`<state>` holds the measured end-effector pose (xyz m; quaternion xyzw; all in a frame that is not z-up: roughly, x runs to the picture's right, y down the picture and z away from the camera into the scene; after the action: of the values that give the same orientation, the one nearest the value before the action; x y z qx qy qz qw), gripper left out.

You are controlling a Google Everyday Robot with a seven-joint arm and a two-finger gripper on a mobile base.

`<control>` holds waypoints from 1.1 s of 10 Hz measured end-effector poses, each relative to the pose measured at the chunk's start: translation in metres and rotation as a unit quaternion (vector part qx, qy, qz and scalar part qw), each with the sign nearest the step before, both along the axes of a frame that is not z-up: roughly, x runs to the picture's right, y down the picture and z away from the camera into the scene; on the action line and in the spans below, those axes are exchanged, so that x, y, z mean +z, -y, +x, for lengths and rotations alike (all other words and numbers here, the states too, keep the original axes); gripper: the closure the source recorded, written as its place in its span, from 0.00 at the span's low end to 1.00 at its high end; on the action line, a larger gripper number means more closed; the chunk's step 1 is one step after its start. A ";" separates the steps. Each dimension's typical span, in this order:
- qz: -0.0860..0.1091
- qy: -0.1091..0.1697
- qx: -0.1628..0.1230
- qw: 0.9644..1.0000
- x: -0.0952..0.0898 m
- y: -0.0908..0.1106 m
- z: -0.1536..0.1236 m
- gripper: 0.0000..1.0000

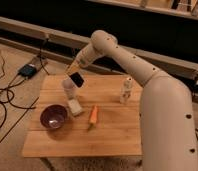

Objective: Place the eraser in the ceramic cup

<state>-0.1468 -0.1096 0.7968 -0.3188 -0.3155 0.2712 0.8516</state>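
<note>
One relation decides the coming move, as we judge it: how the eraser [77, 79] sits against the mouth of the cup [67, 91]. We see the eraser off the tabletop [117, 131], just above the cup's rim and slightly to its right, with its lower part overlapping the rim's right edge. It hangs tilted, neither upright nor level. From this single view we cannot tell whether it is truly over the mouth or a little nearer the camera than the cup.

The tool [74, 74] pinches the eraser at its upper end, directly above the cup. The arm [117, 52] slopes down to it from the cup's upper right.

We judge that the slab must come a touch left toward the cup's centre and stand nearer upright, long axis pointing down. The mouth looks narrow against the slab's length, so a slanted release could catch the rim.

Around the cup, a pale block [74, 107] lies just in front of it. A purple bowl [54, 116] sits to the cup's front left and a carrot [93, 115] to its front right. A small bottle [125, 90] stands well apart on the cup's right.
</note>
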 end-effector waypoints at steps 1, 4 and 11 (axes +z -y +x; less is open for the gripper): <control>-0.001 0.004 -0.001 1.000 0.002 0.001 -0.003 1.00; -0.003 0.014 -0.012 1.000 0.011 0.000 -0.018 1.00; -0.015 0.028 -0.028 0.999 0.033 0.000 -0.040 1.00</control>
<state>-0.1869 -0.1091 0.8297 -0.3476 -0.3264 0.2430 0.8447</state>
